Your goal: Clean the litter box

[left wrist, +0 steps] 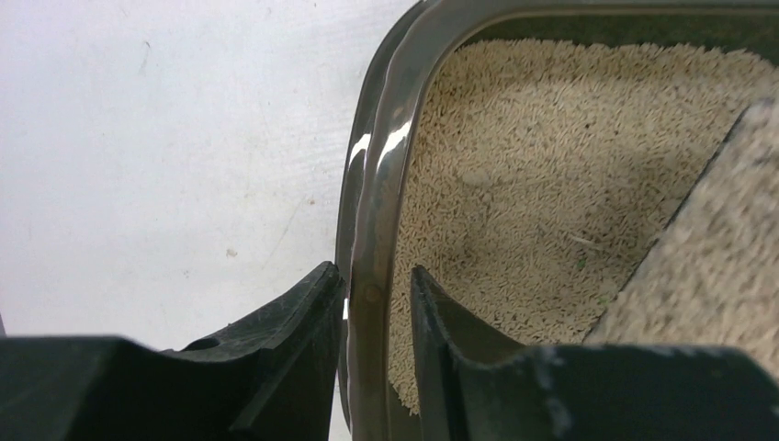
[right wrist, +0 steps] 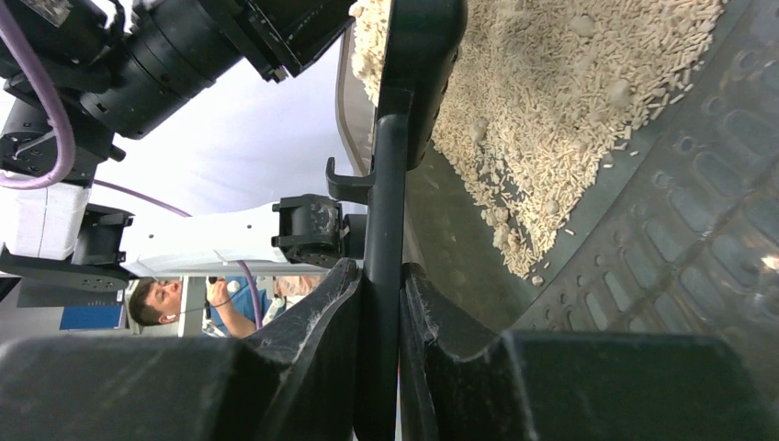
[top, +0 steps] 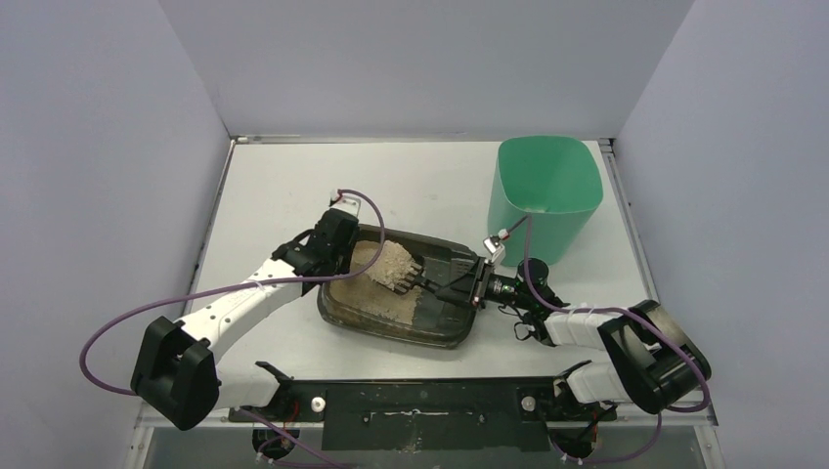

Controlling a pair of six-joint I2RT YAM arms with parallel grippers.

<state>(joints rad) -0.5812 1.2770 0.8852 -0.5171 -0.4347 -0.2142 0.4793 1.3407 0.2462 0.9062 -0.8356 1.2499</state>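
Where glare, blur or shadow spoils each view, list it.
Left wrist: white glare streaks on the litter box rim. Right wrist: scoop handle backlit, dark against a bright background. Top external: even light, sharp, soft shadows only.

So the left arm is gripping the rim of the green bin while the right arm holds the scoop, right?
No. The left gripper is open around the rim of the litter box, not the green bin; the left wrist view shows it. The right gripper does hold the scoop.
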